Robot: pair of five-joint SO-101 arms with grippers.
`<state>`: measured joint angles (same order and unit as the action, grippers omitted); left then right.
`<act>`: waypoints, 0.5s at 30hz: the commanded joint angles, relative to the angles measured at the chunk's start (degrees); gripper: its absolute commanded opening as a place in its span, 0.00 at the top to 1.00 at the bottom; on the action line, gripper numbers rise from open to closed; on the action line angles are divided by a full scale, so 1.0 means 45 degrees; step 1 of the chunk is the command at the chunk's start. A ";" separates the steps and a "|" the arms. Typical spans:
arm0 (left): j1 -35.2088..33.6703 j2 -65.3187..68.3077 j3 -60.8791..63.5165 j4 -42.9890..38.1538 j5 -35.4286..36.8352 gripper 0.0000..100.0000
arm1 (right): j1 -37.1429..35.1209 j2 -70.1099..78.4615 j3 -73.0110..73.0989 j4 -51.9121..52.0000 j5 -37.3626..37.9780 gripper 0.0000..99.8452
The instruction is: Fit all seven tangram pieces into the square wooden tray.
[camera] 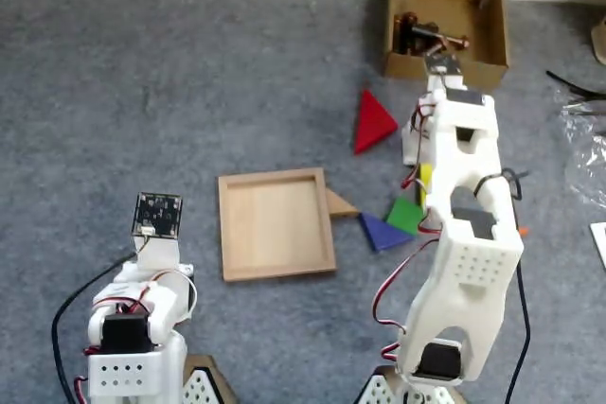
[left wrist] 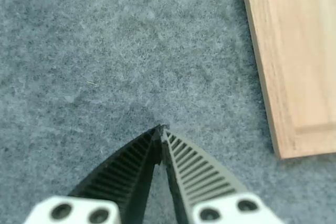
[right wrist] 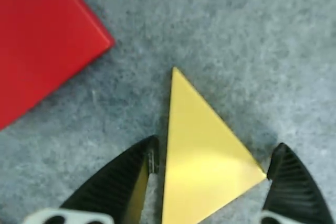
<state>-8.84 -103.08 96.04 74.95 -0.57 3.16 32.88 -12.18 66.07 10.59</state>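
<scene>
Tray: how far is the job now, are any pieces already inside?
Done: nothing, the tray shows bare wood. In hand: the open right gripper straddles the yellow triangle on the carpet. To do: placing it, then the red triangle, blue triangle, green piece and tan triangle.

Pale wooden tray (camera: 276, 224) (smooth) on fuzzy carpet (camera: 142, 92)

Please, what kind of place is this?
Probably a hobby or lab workbench: a grey felt-covered table, a cardboard box of small parts, and loose cables at the edge.
</scene>
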 commanded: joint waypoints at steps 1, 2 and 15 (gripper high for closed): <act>-0.0127 0.0029 0.0264 0.0059 0.0059 0.99 | 0.0127 -0.0244 -0.0596 0.0166 -0.0156 0.68; -0.0127 0.0029 0.0264 0.0059 0.0059 0.99 | 0.0147 -0.0244 -0.0596 0.0166 -0.0332 0.68; -0.0127 0.0029 0.0264 0.0059 0.0059 0.99 | 0.0107 -0.0225 -0.0596 0.0420 -0.0469 0.68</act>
<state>-8.84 -103.08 96.04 74.95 -0.57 3.16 32.88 -12.18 68.53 8.84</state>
